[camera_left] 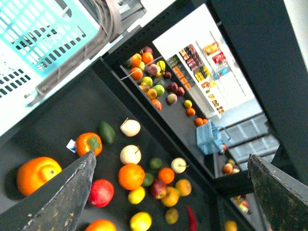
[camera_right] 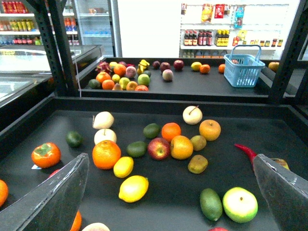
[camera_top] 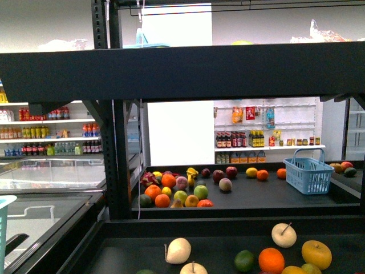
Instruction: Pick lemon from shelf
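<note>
The lemon (camera_right: 134, 188), a bright yellow oval, lies on the dark tray of the black shelf (camera_right: 159, 103), near its front among other fruit. My right gripper (camera_right: 171, 156) hangs open above the tray, and the lemon sits low between its fingers (camera_right: 57, 197), closer to this one. A smaller yellow fruit (camera_right: 123, 166) lies just beyond the lemon. In the left wrist view the lemon (camera_left: 140, 221) shows at the frame's edge between the open left gripper's (camera_left: 171, 155) fingers. The front view shows the shelf (camera_top: 228, 228), but not the lemon or either gripper.
Around the lemon lie an orange (camera_right: 106, 154), a red apple (camera_right: 159, 148), a green avocado (camera_right: 211, 204), a green apple (camera_right: 240, 204) and a red chilli (camera_right: 246, 150). A blue basket (camera_right: 244, 70) stands on the farther tray. A teal basket (camera_left: 43, 38) is beside the left arm.
</note>
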